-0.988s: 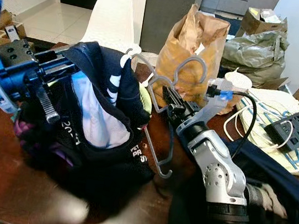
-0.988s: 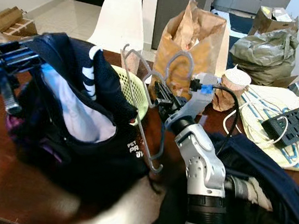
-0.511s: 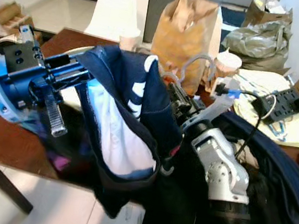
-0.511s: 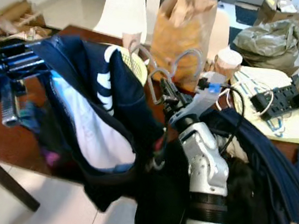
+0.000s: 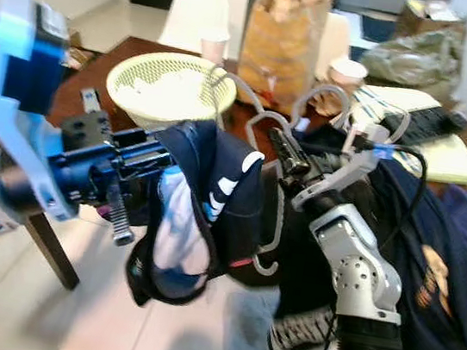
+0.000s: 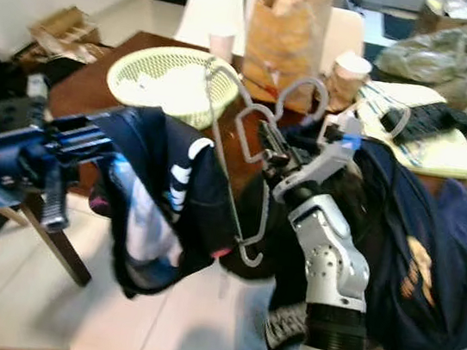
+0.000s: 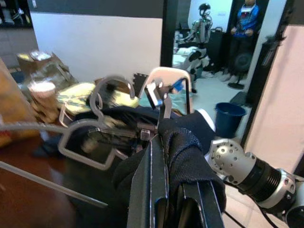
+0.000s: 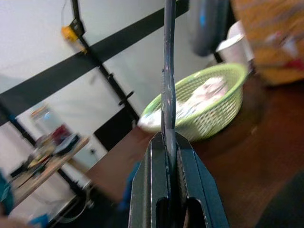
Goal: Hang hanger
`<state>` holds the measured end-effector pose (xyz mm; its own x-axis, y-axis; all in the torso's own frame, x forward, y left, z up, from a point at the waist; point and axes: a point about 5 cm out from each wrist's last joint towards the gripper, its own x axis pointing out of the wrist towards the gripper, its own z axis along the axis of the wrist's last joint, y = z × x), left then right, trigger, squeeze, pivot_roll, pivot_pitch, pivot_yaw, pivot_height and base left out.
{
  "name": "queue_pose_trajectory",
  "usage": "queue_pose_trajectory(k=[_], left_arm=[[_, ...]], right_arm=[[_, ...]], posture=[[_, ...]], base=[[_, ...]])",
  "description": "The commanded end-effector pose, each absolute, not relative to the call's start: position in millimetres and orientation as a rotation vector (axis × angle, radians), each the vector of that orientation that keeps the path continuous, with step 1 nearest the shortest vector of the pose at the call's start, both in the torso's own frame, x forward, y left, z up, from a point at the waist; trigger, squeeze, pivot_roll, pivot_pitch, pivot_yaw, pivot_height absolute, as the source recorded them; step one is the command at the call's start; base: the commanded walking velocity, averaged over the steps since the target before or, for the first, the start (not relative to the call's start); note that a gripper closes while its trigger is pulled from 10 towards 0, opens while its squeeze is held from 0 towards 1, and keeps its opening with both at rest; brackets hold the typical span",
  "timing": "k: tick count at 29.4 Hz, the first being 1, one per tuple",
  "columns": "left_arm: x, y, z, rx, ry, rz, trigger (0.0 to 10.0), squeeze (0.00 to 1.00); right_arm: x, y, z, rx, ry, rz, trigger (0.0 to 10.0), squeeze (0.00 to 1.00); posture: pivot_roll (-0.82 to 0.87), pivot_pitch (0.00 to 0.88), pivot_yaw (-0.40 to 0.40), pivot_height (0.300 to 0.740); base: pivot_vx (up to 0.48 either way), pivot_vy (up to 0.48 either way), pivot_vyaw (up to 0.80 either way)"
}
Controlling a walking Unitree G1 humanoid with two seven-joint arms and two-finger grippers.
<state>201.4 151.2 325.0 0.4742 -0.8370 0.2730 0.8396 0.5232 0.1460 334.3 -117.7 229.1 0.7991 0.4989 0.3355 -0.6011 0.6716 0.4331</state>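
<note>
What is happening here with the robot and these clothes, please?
The robot holds two things up in front of it, off the brown table. Its left claw is shut on a dark navy garment, which hangs down over the floor. Its right claw is shut on a grey hanger. The garment is not yet on the hanger. A green mesh basket and a brown paper bag stand on the table behind.
</note>
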Motion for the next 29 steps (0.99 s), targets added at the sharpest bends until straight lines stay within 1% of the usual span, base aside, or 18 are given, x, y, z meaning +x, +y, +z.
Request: queue_pose_trajectory(k=[1,4,9,13,15,18,19,20,22,23,24,26,28,29], left_arm=[[201,150,321,-0.009,-0.324,-1.019,10.0,0.0],[205,142,304,-0.04,-0.262,-1.031,10.0,0.0],[207,137,293,-0.075,-0.229,-1.042,10.0,0.0],[218,138,276,-0.076,-0.161,-0.983,10.0,0.0],[229,142,263,-0.047,-0.112,-0.902,10.0,0.0],[231,142,260,-0.037,-0.102,-0.883,10.0,0.0],[242,148,246,0.005,-0.051,-0.775,10.0,0.0],[242,148,246,0.005,-0.051,-0.775,10.0,0.0],[257,160,221,0.099,0.027,-0.602,10.0,0.0],[257,160,221,0.099,0.027,-0.602,10.0,0.0],[261,165,213,0.142,0.053,-0.539,10.0,0.0],[261,165,213,0.142,0.053,-0.539,10.0,0.0],[266,177,200,0.234,0.092,-0.425,10.0,0.0],[266,177,200,0.234,0.092,-0.425,10.0,0.0]], right_arm=[[330,-112,231,0.574,-0.199,0.672,10.0,0.0],[326,-115,231,0.579,-0.196,0.716,10.0,0.0],[324,-119,231,0.572,-0.192,0.738,10.0,0.0],[329,-129,224,0.526,-0.171,0.668,10.0,0.0],[335,-136,217,0.483,-0.14,0.589,10.0,0.0],[336,-138,215,0.474,-0.132,0.573,10.0,0.0],[339,-143,207,0.434,-0.091,0.517,10.0,0.0],[339,-143,207,0.434,-0.091,0.517,10.0,0.0],[343,-152,192,0.349,-0.017,0.429,10.0,0.0],[343,-152,192,0.349,-0.017,0.429,10.0,0.0],[344,-157,186,0.308,0.011,0.396,10.0,0.0],[344,-157,186,0.308,0.011,0.396,10.0,0.0],[345,-164,179,0.245,0.049,0.361,10.0,0.0],[345,-164,179,0.245,0.049,0.361,10.0,0.0]], posture=[[-0.01,0.075,-0.028,0.74],[-0.02,0.078,-0.03,0.74],[-0.02,0.079,-0.03,0.74],[-0.03,0.081,-0.03,0.74],[-0.03,0.084,-0.03,0.74],[-0.03,0.084,-0.03,0.74],[-0.03,0.089,-0.032,0.74],[-0.03,0.089,-0.032,0.74],[-0.04,0.093,-0.035,0.74],[-0.04,0.093,-0.035,0.74],[-0.04,0.093,-0.036,0.74],[-0.04,0.093,-0.036,0.74],[-0.04,0.094,-0.04,0.74],[-0.04,0.094,-0.04,0.74]], base=[[-0.48,0.0,0.0],[-0.48,0.0,0.0],[-0.408,0.0,0.0],[-0.33,0.0,0.0],[0.0,0.0,-0.8],[0.0,0.0,-0.8],[0.0,0.0,-0.8],[0.0,0.0,-0.8],[0.0,0.0,-0.8],[0.0,0.0,-0.8],[0.0,0.0,-0.8],[0.0,0.0,-0.8],[0.0,0.0,-0.8],[0.0,0.0,-0.8]])
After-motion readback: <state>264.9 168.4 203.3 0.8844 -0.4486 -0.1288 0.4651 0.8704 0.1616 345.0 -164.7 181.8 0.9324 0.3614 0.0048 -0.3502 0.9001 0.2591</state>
